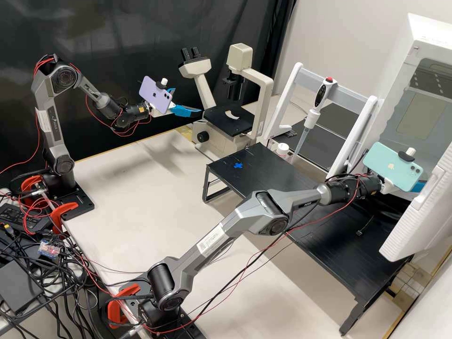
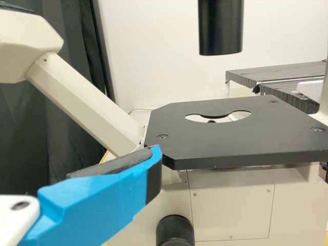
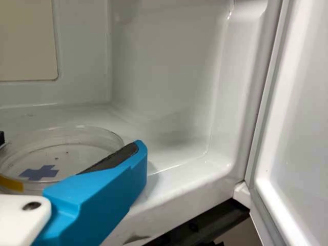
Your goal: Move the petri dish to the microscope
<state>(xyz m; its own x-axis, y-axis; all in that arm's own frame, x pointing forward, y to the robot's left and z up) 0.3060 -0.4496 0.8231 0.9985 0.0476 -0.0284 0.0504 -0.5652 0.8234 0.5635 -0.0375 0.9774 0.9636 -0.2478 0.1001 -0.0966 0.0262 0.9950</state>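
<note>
Flat black stage (image 2: 205, 146) of a cream microscope (image 2: 233, 205)

I'm looking at the stage's cut corners and oblong opening, with a smooth black cylinder (image 2: 220, 28) above it and a round black knob (image 2: 175, 231) below. My left gripper's (image 1: 188, 101) bright blue, dark-padded finger (image 2: 102, 200) overlaps one corner; I can't tell if they touch. Beyond are a dark cloth curtain (image 2: 66, 118) and a white wall (image 2: 148, 51).

Two arms (image 1: 209, 242); one dish (image 3: 77, 154); one microscope (image 1: 264, 104)
</note>
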